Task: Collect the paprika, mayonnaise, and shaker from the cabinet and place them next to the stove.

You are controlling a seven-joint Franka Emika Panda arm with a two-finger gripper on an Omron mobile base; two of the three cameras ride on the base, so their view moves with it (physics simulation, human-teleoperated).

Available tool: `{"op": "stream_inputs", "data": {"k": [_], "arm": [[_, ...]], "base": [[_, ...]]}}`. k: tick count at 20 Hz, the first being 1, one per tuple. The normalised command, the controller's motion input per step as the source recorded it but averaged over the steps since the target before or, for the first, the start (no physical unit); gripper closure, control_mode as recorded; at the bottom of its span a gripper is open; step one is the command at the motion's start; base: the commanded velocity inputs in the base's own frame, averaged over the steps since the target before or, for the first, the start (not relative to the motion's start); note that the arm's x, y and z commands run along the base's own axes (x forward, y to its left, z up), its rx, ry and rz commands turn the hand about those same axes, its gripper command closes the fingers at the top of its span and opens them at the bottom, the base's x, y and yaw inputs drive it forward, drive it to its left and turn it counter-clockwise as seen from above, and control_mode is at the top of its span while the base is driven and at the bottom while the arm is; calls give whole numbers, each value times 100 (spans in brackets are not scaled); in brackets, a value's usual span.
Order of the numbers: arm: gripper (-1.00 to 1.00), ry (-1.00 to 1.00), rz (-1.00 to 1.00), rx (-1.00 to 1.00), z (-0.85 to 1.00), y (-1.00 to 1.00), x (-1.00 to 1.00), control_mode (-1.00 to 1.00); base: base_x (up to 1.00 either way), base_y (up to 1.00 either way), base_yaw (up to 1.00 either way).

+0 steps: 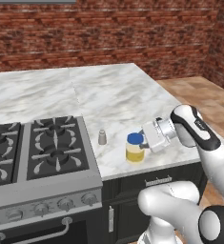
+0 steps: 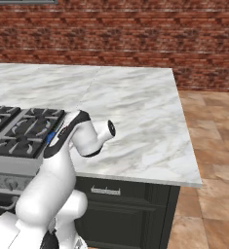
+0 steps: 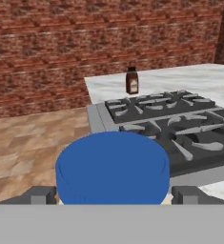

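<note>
Hand view shows the mayonnaise (image 3: 112,167) standing straight up between the two spread tips of the claw (image 3: 112,194), on the worktop (image 1: 118,95) beside the stove (image 3: 180,128).

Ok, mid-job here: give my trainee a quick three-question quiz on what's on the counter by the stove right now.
1. True or false: the shaker stands between the stove and the mayonnaise.
2. Which thing sits between the fingertips of the gripper? A) the paprika B) the mayonnaise C) the shaker
3. In the hand view, where does the paprika stand relative to the stove?

Key:
1. True. All three line up along the marble counter.
2. B. The jar's blue lid sits between wide-standing fingers; whether they press on it cannot be told.
3. Upright on the counter past the stove's far side, away from the other two.
</note>
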Motion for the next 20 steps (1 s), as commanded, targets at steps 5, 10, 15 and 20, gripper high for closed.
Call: {"op": "stream_inputs", "data": {"k": [5,10,15,20], "arm": [[100,0,0,0,-17,0,39,-100],[100,-2,0,0,-21,14,29,-100],[100,-4,0,0,-18,21,18,-100],[100,-3,0,0,-16,18,18,-100]], "base": [[0,0,0],[0,0,0],[0,0,0],[0,0,0]]}}
